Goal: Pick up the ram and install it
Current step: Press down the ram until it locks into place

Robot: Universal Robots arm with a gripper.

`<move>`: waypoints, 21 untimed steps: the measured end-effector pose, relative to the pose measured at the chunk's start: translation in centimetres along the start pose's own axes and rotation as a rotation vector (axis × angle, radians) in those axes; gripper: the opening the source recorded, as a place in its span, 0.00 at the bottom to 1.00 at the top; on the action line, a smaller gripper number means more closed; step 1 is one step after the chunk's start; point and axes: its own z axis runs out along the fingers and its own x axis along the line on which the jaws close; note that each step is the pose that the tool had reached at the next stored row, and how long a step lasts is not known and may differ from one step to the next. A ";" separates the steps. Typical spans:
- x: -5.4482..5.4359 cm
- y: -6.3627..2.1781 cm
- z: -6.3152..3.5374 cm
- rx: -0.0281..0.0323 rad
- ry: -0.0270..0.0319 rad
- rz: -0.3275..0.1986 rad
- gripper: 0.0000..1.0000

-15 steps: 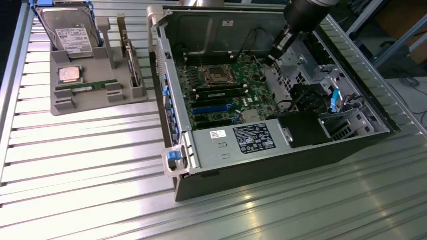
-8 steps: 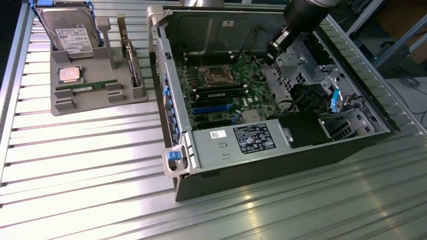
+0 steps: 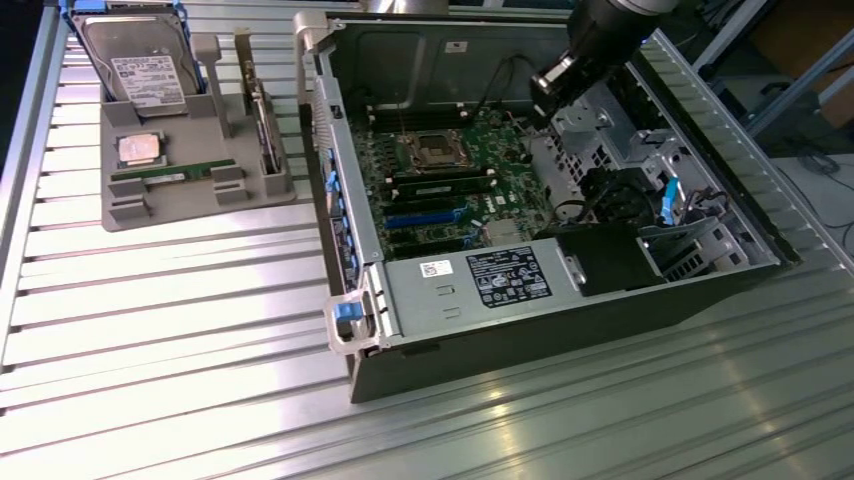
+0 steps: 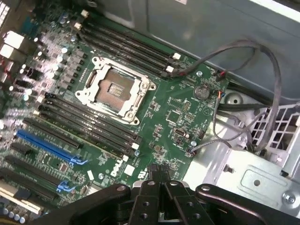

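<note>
The black hand (image 4: pixel 161 176) is closed, fingertips together, and holds nothing. It hangs inside the open grey metal computer case (image 3: pixel 400 300), above the green motherboard (image 4: pixel 183 108) near the bare silver processor socket (image 4: pixel 115 89) and the rows of black memory slots (image 4: pixel 89 122). In the exterior view one dark stick (image 3: pixel 441 187) appears already seated in a slot below the socket; whether it is a ram module cannot be confirmed.

The ram (image 3: pixel 167 174), a long narrow green circuit-board stick with a pale label, lies well apart from the hand, cradled on its long edge in the grey moulded parts tray (image 3: pixel 200 210) on the ribbed metal surface (image 3: pixel 174 330), at the exterior view's left. It sits just in front of the square silver-topped processor chip (image 3: pixel 139 148).

Assessment: the stick is judged light, thin and rigid, but fragile. Chips and edge contacts should not be pinched. Best hold is across the flat faces near mid-length, on the upper edge that stands clear of the cradle, keeping it square for insertion.
</note>
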 end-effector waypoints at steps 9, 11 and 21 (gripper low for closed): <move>0.0 -0.01 0.08 -0.0048 -0.0243 0.241 0.11; 0.0 -0.01 0.10 -0.0059 -0.0301 0.299 0.11; 0.0 -0.01 0.14 -0.0085 -0.0430 0.426 0.11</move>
